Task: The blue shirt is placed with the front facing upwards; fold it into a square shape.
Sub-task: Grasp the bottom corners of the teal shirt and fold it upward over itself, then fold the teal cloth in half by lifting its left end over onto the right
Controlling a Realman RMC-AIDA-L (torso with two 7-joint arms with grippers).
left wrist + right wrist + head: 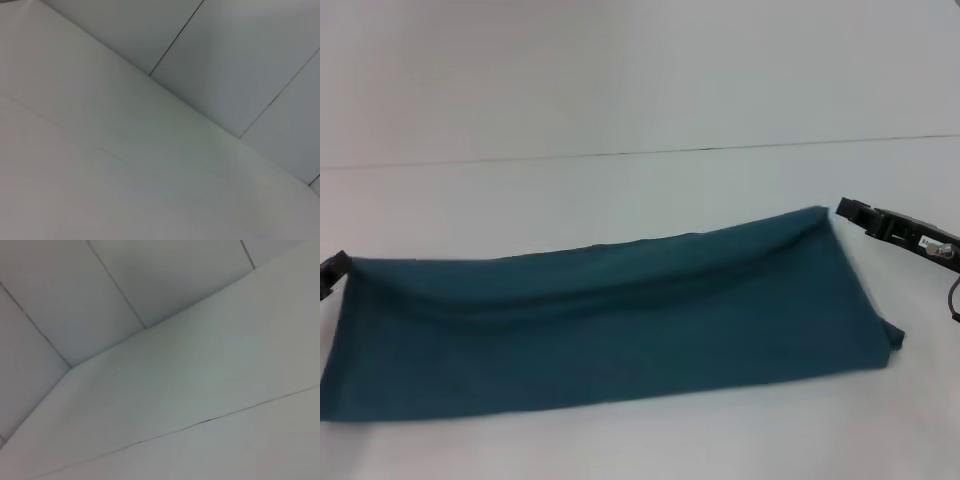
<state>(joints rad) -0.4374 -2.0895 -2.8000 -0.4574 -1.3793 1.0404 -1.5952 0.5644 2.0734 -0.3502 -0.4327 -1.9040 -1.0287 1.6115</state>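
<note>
From the head view, the blue shirt [610, 330] lies on the white table [620, 440] folded into a long band, its far corners raised beside the left gripper [330, 272] and right gripper [847, 212], whose finger state I cannot tell, so squaring seems left, while both wrist views show only bare table and wall.

setting: lab-like test bench | evidence: plain white table [620, 200], bare panelled wall [240, 60]

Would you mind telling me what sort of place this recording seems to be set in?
Probably a lab or test bench for cloth handling, not a home: a bare white table, plain pale panelled walls, and only the blue shirt laid out, with the left gripper and right gripper at its far corners.
</note>
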